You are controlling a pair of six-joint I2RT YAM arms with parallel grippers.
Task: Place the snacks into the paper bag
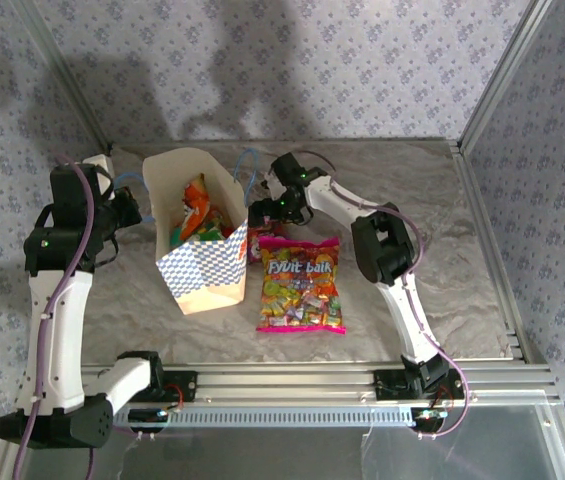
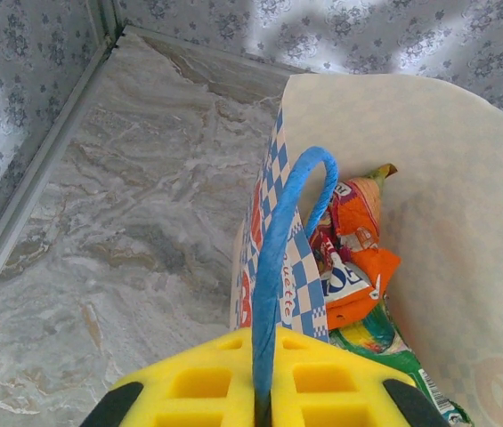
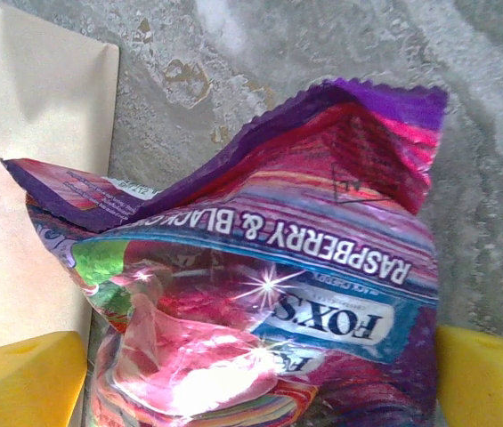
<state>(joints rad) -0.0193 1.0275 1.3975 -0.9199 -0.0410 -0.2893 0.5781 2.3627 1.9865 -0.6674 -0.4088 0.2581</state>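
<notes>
The paper bag [image 1: 205,268] stands open left of centre, with orange [image 2: 362,271], red and green [image 2: 385,342] snacks inside. My left gripper [image 2: 264,405] is shut on the bag's blue cord handle [image 2: 287,231] at the bag's left side [image 1: 127,210]. My right gripper [image 1: 260,225] is open just right of the bag. A crumpled purple raspberry packet [image 3: 322,205] lies on the table between its yellow fingers [image 3: 478,365], against the bag's plain wall [image 3: 28,133]. A large pink multicoloured packet [image 1: 301,285] lies flat on the table right of the bag.
The marble-patterned tabletop [image 1: 442,240] is bounded by wallpapered walls with metal corner posts [image 1: 492,80]. An aluminium rail [image 1: 292,380] runs along the near edge by the arm bases.
</notes>
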